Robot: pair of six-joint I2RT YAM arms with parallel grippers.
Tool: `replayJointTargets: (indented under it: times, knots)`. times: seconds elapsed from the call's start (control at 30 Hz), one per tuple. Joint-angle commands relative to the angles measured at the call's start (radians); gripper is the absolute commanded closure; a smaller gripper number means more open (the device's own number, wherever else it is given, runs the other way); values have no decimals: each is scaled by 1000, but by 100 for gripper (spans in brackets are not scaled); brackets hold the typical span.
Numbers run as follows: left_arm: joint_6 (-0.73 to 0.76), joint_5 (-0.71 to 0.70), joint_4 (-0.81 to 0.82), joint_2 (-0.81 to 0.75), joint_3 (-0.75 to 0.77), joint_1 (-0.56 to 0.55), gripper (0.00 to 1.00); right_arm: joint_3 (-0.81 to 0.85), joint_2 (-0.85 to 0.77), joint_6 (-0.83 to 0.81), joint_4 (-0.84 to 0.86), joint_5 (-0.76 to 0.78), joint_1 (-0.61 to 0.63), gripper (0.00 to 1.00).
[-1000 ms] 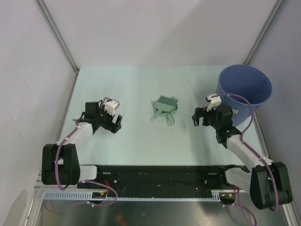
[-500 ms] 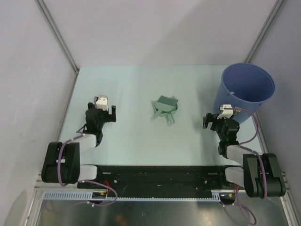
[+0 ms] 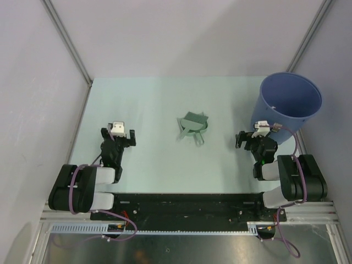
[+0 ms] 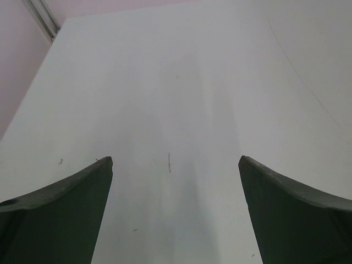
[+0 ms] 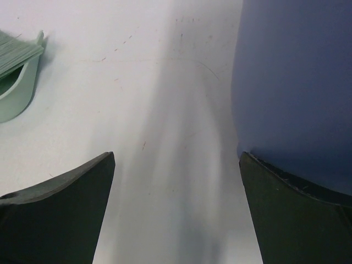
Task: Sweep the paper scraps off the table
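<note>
No paper scraps show on the pale mint-green table in any view. A pale green dustpan with a brush lies at the table's middle; its edge also shows in the right wrist view. My left gripper is open and empty, low over bare table at the left. My right gripper is open and empty, low over the table beside the blue bucket, whose wall fills the right of the right wrist view.
Grey walls and metal frame posts surround the table. The blue bucket stands at the far right corner. Both arms are folded back near their bases at the near edge.
The left gripper has risen and the right gripper has lowered. The left gripper moved slightly away from the near edge, the right gripper moved right, close to the bucket. The dustpan has not moved.
</note>
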Motion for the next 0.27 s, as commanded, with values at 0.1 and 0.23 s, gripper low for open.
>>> replayJointTargets:
  times: [0.1, 0.23]
  knots:
    - [-48, -34, 124, 0, 5, 0, 0, 27, -1, -21, 103, -18, -5, 0]
    - [-46, -34, 124, 0, 6, -2, 0, 27, -1, -21, 103, -18, -5, 0]
